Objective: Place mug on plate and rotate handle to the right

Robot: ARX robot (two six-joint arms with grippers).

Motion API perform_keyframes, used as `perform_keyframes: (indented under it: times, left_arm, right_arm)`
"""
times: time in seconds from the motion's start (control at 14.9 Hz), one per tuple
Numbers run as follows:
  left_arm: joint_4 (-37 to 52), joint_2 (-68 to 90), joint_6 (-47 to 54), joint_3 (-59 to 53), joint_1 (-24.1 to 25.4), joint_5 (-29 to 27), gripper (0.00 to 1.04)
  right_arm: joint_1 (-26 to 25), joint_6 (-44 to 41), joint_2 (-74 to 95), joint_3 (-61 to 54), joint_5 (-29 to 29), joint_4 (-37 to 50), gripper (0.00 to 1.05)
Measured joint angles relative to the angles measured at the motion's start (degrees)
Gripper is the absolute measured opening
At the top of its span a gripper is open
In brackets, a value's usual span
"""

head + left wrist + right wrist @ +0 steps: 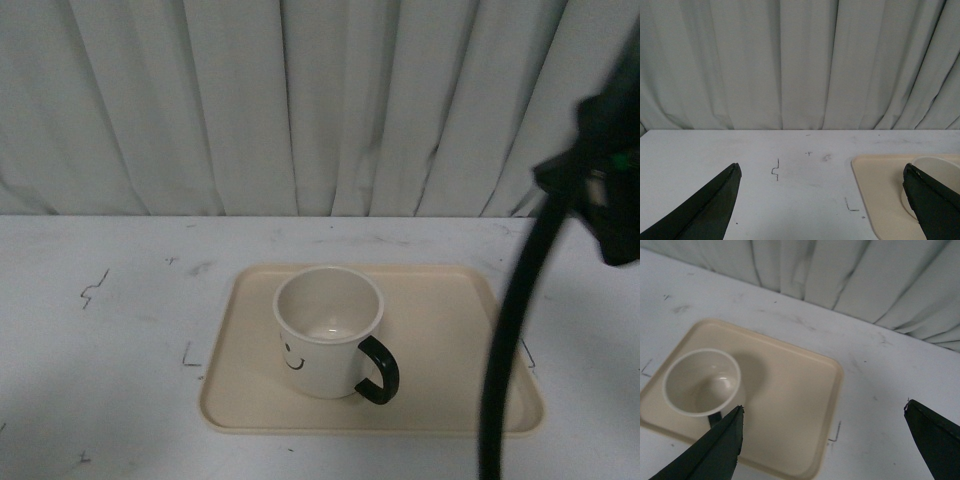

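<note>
The cream mug (326,335) stands upright on the beige plate (450,330), left of the plate's middle. Its smiley face points toward the front and its black handle (379,371) points to the front right. The mug (701,382) and plate (790,405) also show in the right wrist view. My right gripper (822,412) is open and empty, held high above the plate's right edge. My left gripper (822,172) is open and empty over the bare table left of the plate (880,185); the mug's rim (935,162) shows just past one fingertip.
The white table (110,330) carries small black pen marks. A grey curtain (300,100) hangs along the far edge. The right arm and its black cable (515,330) hang over the plate's right side in the front view.
</note>
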Motion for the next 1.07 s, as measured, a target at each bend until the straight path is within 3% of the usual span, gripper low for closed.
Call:
perform_keyframes:
  times: [0.13, 0.33, 0.67, 0.87, 1.07]
  left_arm:
    - [0.00, 0.00, 0.00, 0.00, 0.00, 0.00, 0.98]
    - [0.00, 0.00, 0.00, 0.00, 0.00, 0.00, 0.98]
    - [0.00, 0.00, 0.00, 0.00, 0.00, 0.00, 0.98]
    - [0.00, 0.00, 0.00, 0.00, 0.00, 0.00, 0.98]
    - [0.00, 0.00, 0.00, 0.00, 0.00, 0.00, 0.98]
  right_arm:
    - [2.99, 2.25, 10.82, 12.92, -2.80, -11.04, 0.98]
    - [2.32, 7.76, 27.50, 29.99, -4.68, -23.69, 0.98]
    - [0.70, 11.87, 40.17, 36.00, -8.39, -21.51, 0.98]
    - [2.91, 11.45, 43.21, 38.73, -11.82, -21.40, 0.98]
    - [4.42, 9.86, 47.80, 42.69, -11.26, -25.66, 0.98]
